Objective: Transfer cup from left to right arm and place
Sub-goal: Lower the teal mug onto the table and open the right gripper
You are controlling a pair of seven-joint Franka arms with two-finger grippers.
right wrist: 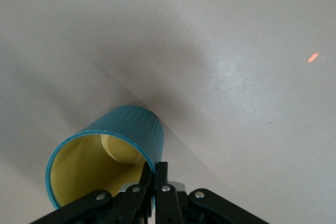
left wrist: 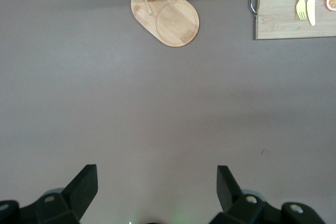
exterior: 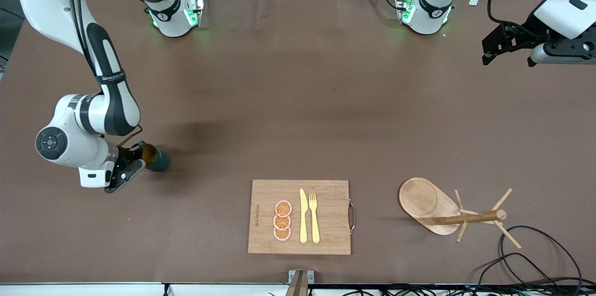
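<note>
Now, step in hand: right gripper (exterior: 139, 160) is pinched on the cup (exterior: 156, 158) rim, one finger inside; placing looks next.
Doing it well: probably keep the wrist as it is, base facing the table, and lower gently.
Cup: lower left of the front frame, upright, long axis near vertical, mouth toward the gripper.
Left gripper (left wrist: 156, 184): waits, fingers apart, upper right.

I counted one cup (exterior: 157, 158), one cutting board (exterior: 265, 193) carrying three orange slices (exterior: 282, 220) — plus one knife (exterior: 303, 217), one fork (exterior: 314, 218) — and one wooden mug tree (exterior: 447, 212).
</note>
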